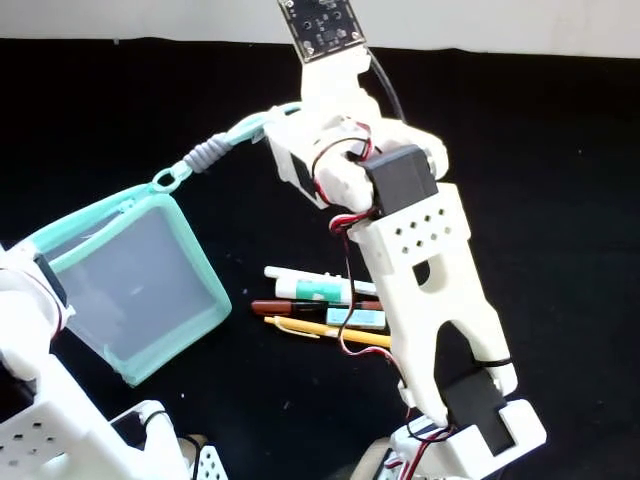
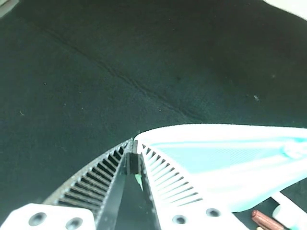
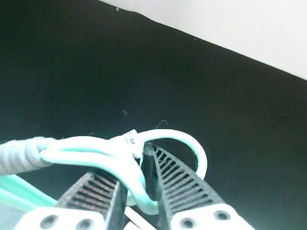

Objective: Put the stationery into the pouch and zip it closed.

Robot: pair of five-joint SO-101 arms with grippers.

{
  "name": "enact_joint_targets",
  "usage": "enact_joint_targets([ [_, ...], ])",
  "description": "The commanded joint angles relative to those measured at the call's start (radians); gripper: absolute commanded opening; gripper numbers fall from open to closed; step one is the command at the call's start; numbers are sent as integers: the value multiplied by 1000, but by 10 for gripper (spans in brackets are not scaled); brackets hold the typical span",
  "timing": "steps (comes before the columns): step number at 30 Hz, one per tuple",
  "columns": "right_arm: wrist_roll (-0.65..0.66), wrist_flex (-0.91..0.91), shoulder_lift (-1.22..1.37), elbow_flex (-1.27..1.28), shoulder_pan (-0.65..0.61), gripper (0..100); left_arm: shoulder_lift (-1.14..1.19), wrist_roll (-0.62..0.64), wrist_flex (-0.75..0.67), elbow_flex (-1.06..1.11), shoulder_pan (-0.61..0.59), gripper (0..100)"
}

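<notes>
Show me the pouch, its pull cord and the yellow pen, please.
pouch (image 1: 140, 280), high view, its clear front panel.
pull cord (image 3: 81, 154), right wrist view, the pale strands beside the grey wrap.
yellow pen (image 1: 310, 328), high view, mid-barrel.

No legible text, number or sign. White marker (image 1: 310, 288): green label band, print too small to read. Teal-labelled stick (image 1: 355, 318) beside it: same. Pouch cord (image 3: 96, 155): tiny dark specks at white binding, unreadable. Circuit board (image 1: 322, 25) atop arm: markings not resolvable. Pouch (image 1: 140, 285) panel: no print discernible
</notes>
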Motion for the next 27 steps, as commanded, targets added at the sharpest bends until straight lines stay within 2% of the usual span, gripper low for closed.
enact_joint_targets([
  [1, -12, 1, -48, -4, 44, 8, 10, -17, 11, 35, -5, 7],
  [5, -11, 4, -50, -4, 25, 33, 10, -17, 11, 35, -5, 7],
  [12, -9, 114, -50, -7, -101, 358, 10, -17, 11, 35, -5, 7],
  [16, -6, 153, -50, -5, -170, 368, 10, -17, 11, 33, 10, 7],
  [23, -6, 217, -50, -13, -208, 368, 15, -12, 9, -143, 202, 7],
  [27, -6, 222, -50, -4, -202, 368, 19, -12, -32, -225, 232, 7],
])
